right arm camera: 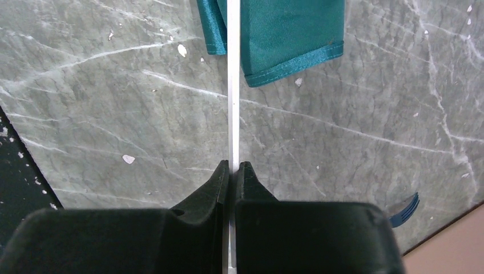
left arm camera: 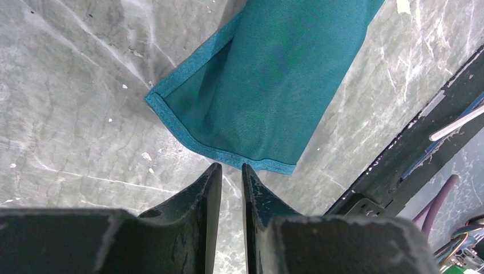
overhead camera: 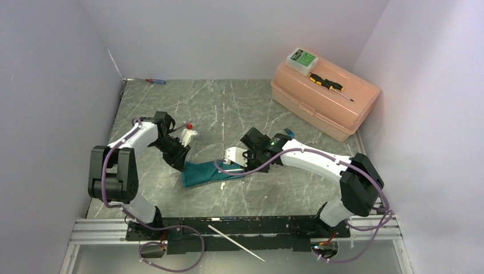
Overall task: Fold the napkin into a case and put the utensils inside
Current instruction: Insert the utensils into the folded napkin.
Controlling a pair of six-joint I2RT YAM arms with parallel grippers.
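The teal napkin [overhead camera: 204, 173] lies folded into a narrow oblong case [left arm camera: 268, 85] mid-table. My right gripper [right arm camera: 233, 166] is shut on a thin white stick [right arm camera: 233, 114], which runs straight ahead into the case's open end [right arm camera: 285, 34]. My left gripper [left arm camera: 231, 168] hovers just short of the case's other hemmed end, its jaws a narrow gap apart with only table showing between them. A blue utensil [right arm camera: 405, 210] lies on the table behind the right arm [overhead camera: 288, 132]. Another white stick [overhead camera: 235, 243] rests on the black front rail [left arm camera: 456, 123].
A peach toolbox [overhead camera: 325, 100] stands at the back right with a yellow-and-black screwdriver [overhead camera: 326, 84] and a small green-labelled box [overhead camera: 301, 59] on its lid. A red-and-blue screwdriver [overhead camera: 155, 81] lies at the back left wall. The black base rail [overhead camera: 240, 224] borders the near edge.
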